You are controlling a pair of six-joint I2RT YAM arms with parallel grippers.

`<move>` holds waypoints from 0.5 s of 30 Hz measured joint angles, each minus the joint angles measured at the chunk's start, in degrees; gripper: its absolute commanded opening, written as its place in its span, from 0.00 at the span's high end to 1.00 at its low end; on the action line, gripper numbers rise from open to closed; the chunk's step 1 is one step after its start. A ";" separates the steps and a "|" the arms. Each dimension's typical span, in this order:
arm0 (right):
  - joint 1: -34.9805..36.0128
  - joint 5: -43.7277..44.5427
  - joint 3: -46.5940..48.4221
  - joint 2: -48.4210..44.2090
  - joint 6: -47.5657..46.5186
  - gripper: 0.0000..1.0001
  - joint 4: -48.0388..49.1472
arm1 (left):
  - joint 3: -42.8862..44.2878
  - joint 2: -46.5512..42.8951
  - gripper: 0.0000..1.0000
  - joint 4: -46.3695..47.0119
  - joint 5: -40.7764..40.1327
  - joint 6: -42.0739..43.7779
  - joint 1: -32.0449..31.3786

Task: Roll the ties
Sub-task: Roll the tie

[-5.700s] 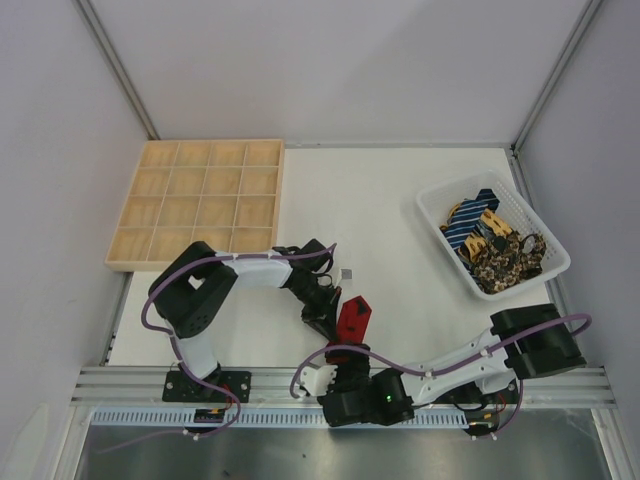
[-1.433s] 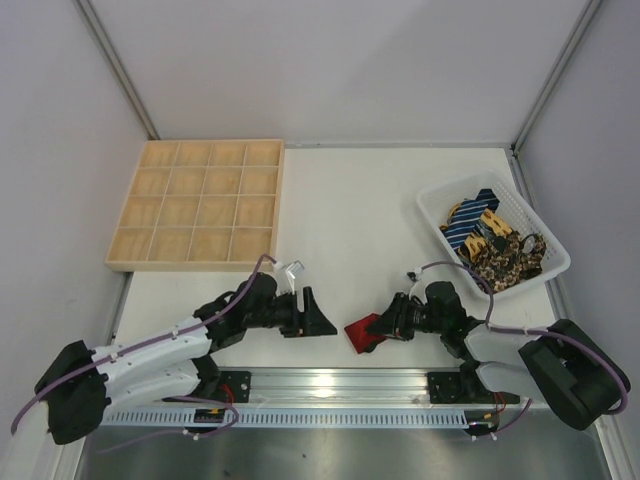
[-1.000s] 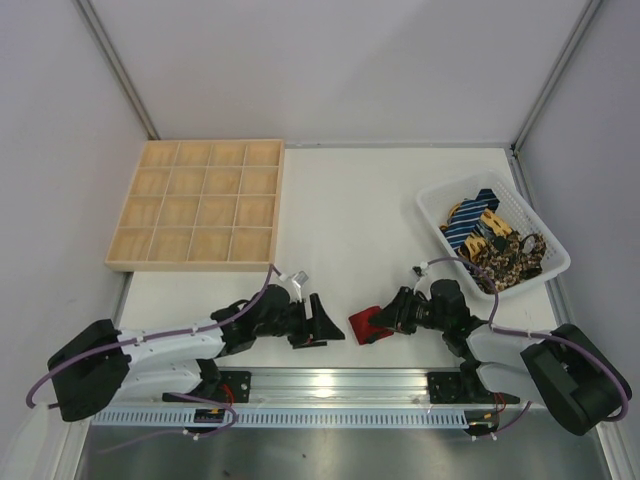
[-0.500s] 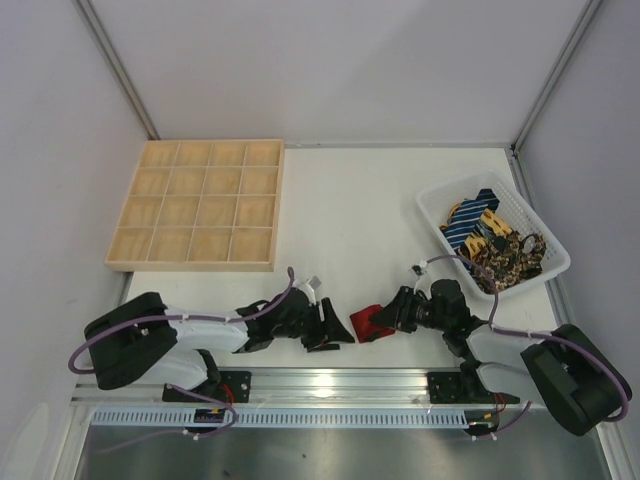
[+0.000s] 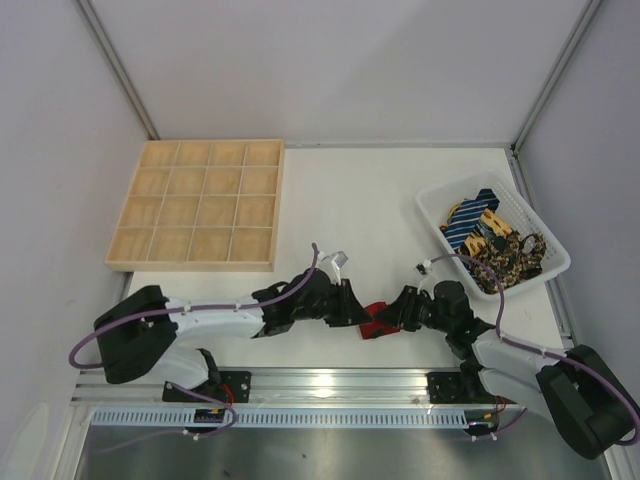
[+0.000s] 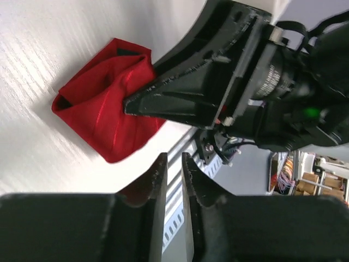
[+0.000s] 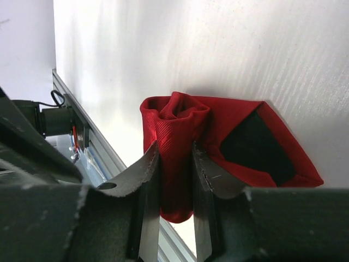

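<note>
Far left on the white table [image 5: 380, 200], a wooden tray [image 5: 198, 204] divided into square compartments sits toward the back, well apart from the arms. Left arm stretched low across the near part of the table, purple cable along it, reaching rightward. Left hand [image 5: 352, 308] lies just beside the red tie [image 5: 376, 322]; in the left wrist view its fingers [image 6: 158, 185] stand almost pressed together, only a thin slit between them, nothing seen between them, and the tie lies beyond the tips, not in the slit. Red tie is near the front edge of the table, between the two hands, bunched into a loose folded wad with a dark lining showing at one fold. Right hand [image 5: 398, 310] comes at it from the right side; the right wrist view shows its fingers [image 7: 150, 164] pinching a rolled red lobe of the tie, fabric filling the narrow gap between them, the rest of the tie spread flat on the table behind. Right arm bent low along the front rail, base at the near right. Farther right and toward the back, a white basket [image 5: 437, 204] sits near the table's right edge, holding the other ties [image 5: 490, 240]: navy with pale stripes, mustard yellow, brown-black speckled, heaped together.
</note>
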 measured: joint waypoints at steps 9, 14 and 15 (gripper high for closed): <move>-0.04 0.11 0.00 1.95 0.72 0.94 1.07 | 2.36 9.38 0.89 1.68 1.97 1.36 -0.04; -0.04 0.42 0.00 0.52 0.92 0.90 -0.87 | 3.50 11.45 0.89 1.84 2.51 1.95 -0.11; -0.04 0.42 0.00 0.24 0.90 0.89 -1.31 | 4.20 11.74 0.90 1.62 2.51 2.36 -0.13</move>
